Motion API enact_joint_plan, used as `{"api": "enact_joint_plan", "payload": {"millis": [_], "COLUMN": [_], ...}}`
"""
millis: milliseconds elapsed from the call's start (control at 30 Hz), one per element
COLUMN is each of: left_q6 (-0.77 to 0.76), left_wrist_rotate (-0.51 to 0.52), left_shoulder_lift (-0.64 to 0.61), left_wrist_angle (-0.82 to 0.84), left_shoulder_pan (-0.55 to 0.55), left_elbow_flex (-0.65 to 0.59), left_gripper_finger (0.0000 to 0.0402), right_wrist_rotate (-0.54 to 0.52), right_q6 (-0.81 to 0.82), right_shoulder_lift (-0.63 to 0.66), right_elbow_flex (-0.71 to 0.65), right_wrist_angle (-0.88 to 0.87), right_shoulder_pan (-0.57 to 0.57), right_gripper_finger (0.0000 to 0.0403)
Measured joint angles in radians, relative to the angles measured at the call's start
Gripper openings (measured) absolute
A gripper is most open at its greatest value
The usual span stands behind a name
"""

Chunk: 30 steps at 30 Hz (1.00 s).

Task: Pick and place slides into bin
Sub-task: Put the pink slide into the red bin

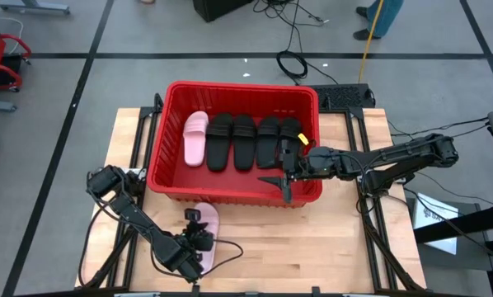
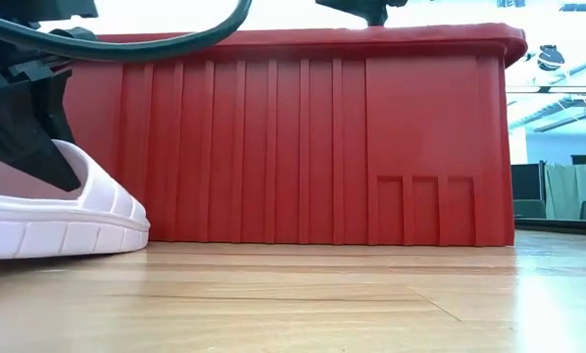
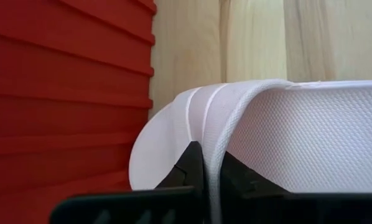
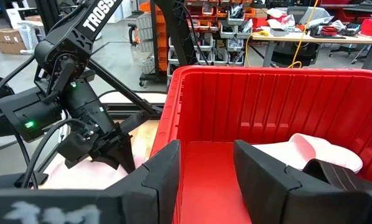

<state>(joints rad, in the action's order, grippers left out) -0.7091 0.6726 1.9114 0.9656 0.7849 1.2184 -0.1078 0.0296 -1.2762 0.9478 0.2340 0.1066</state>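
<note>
Left gripper (image 1: 199, 233) pinched shut on the strap edge of the last pink slide (image 1: 206, 235), on the table near the bin (image 1: 174, 97); I judge it light, foam-soft, strap the best hold. Right gripper (image 1: 281, 183) hangs part-open and empty above the bin's near wall; five slides lie inside.

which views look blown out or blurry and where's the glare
Low view: the background above the bin is washed out white, and the table has sheen at right. Left wrist view: the left gripper is dark against the pink slide. Right wrist view: nearest part blurred.
</note>
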Motion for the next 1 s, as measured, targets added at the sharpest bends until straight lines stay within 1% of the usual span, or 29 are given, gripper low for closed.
{"api": "enact_joint_plan", "payload": {"millis": [267, 600, 800, 1000], "left_q6": [0.063, 0.208, 0.277, 0.308], "left_wrist_rotate": [-0.02, -0.02, 0.069, 0.159], "left_shoulder_lift": [0.0, 0.0, 0.0, 0.0], "left_wrist_angle": [-0.001, 0.005, 0.027, 0.069], "left_shoulder_pan": [0.0, 0.035, 0.078, 0.117], "left_elbow_flex": [0.046, 0.193, 0.271, 0.334], "left_gripper_finger": [0.0005, 0.0003, 0.0005, 0.0006], "right_wrist_rotate": [0.0, 0.0, 0.0, 0.0], "right_q6": [0.0, 0.011, 0.009, 0.009], "right_shoulder_lift": [0.0, 0.0, 0.0, 0.0], "right_elbow_flex": [0.0, 0.0, 0.0, 0.0], "right_wrist_angle": [0.0, -0.039, -0.038, -0.051], "right_shoulder_pan": [0.0, 0.0, 0.0, 0.0], "right_gripper_finger": [0.0139, 0.0139, 0.0139, 0.0139]}}
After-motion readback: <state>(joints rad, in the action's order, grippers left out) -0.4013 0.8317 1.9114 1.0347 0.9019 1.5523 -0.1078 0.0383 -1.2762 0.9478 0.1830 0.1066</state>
